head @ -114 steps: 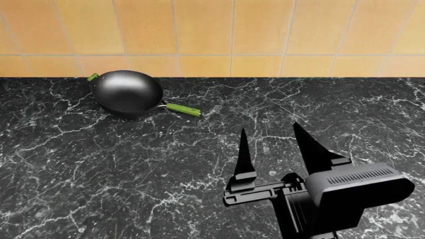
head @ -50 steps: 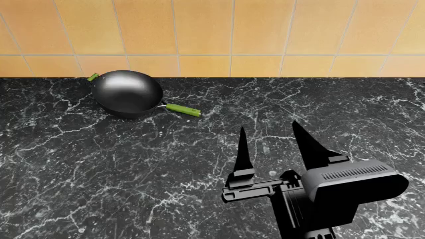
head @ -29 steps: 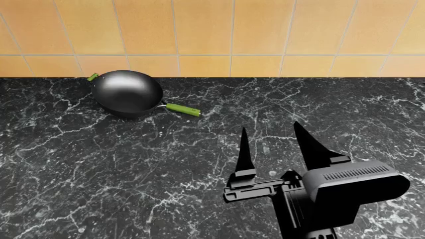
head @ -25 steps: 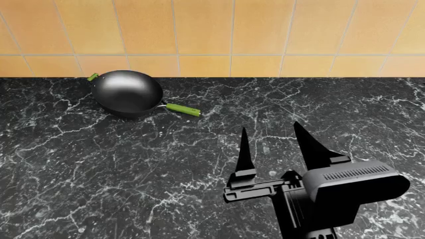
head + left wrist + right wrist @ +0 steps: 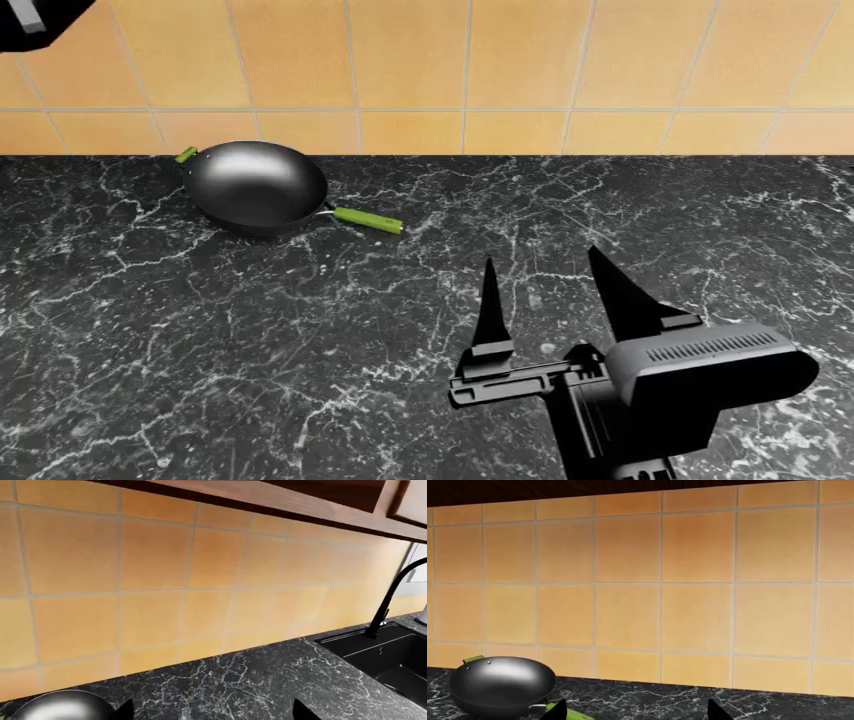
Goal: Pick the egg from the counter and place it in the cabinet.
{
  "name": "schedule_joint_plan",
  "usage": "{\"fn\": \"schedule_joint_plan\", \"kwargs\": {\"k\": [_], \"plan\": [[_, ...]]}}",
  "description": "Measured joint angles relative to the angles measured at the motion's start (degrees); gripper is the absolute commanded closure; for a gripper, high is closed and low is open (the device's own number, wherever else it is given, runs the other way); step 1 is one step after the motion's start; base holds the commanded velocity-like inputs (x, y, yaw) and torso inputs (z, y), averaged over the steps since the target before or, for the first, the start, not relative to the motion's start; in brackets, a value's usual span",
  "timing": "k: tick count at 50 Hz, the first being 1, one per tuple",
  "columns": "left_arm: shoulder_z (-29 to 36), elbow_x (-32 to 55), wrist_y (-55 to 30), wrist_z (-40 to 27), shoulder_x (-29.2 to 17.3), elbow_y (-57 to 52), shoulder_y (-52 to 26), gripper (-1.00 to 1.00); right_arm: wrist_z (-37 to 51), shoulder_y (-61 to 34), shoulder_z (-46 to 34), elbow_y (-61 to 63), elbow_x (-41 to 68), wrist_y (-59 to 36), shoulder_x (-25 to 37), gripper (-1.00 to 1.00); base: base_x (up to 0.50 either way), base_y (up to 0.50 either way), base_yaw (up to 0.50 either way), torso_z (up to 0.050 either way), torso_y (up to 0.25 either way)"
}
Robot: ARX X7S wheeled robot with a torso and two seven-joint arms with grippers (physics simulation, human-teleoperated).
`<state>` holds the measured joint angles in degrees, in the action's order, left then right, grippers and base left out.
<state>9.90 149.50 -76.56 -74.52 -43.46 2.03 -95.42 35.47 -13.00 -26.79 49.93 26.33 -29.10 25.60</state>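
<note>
Right gripper (image 5: 547, 290) hovers above the black marble desk (image 5: 267, 340), near side, right of centre in the head view. Its arm comes up from the lower edge, wrist housing level, the two pointed black fingers (image 5: 490, 305) aimed toward the tiled wall (image 5: 467, 70). Jaws spread wide, nothing between them (bare veined slab shows through the gap).

Left arm is raised high: only a dark corner of it shows at the head view's upper left. Left gripper (image 5: 210, 711) shows just two fingertips at the edge of its wrist view, well apart, so wide and holding nothing. That camera looks along the wall tiles, with a dark wooden cabinet underside (image 5: 280, 500) above and a black sink (image 5: 380, 652) with a curved black faucet (image 5: 393, 597) set into the desk.

Wok (image 5: 256, 186), dark, with green handles (image 5: 367, 220), sits on the desk near the wall, well to the left of the right gripper.

Egg: not visible in any view, can't tell where it is.
</note>
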Motion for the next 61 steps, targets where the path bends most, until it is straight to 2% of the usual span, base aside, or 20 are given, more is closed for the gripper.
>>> {"fn": "schedule_joint_plan", "kwargs": {"k": [23, 61], "plan": [[-2.62, -3.15, -0.90, 2.60, -2.73, -0.48, 5.84, -1.00, 0.11, -0.24, -0.35, -0.43, 0.16, 0.28, 0.28, -1.00, 0.00, 0.00, 0.00, 0.000, 0.000], [-16.26, -11.62, -6.09, 9.19, -7.32, -2.67, 24.62, -1.00, -0.30, -1.34, -1.44, -1.71, 0.27, 0.88, 0.26, -1.00, 0.00, 0.00, 0.00, 0.000, 0.000]]}}
